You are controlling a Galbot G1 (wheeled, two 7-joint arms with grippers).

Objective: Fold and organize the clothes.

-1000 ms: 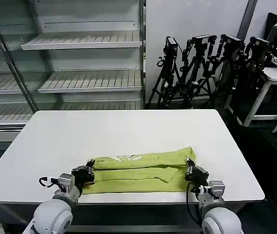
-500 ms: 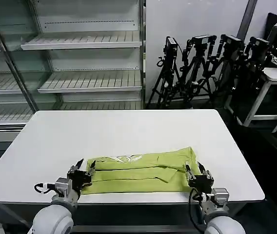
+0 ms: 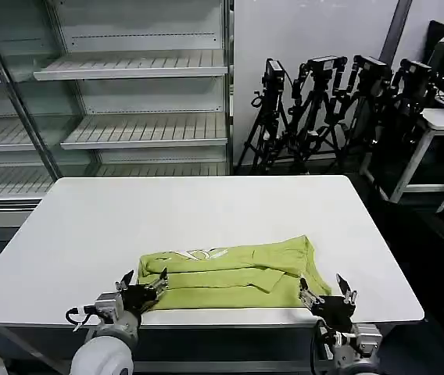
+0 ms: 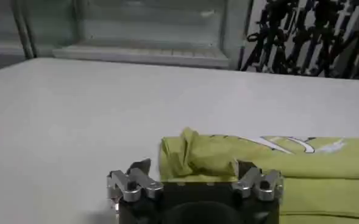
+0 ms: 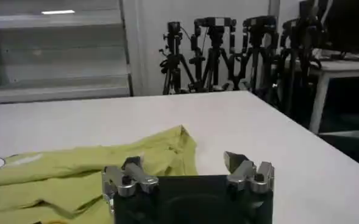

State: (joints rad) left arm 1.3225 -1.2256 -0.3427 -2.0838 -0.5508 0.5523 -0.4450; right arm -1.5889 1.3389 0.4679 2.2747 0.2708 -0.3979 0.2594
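A: Where is the shirt [image 3: 230,275]?

B: On the white desk [image 3: 206,211], near the front edge, lying as a long flat band across the robot's front. It has been folded lengthwise: layers overlap along the middle, and a strip of white print shows along the far edge.

A: And the pincers?

B: Both low at the front edge, one at each end of the band. The left pincer [image 3: 141,284] is at the left end with its fingers apart; from its wrist camera the bunched end of the cloth sits just ahead of the open tips, not between them. The right pincer [image 3: 327,287] is just off the right end, fingers apart too, holding nothing. Its wrist camera shows the cloth's corner ahead and to one side.

A: So how far along would you say it is?

B: Partway, by my reading. The lengthwise folds look done, though the left end is a bit crumpled and the right corner is loose. What seems left is folding the band across, end towards end, into a compact stack, then setting it tidy. Neither pincer has any cloth, so the next fold would need a fresh grip at the ends.
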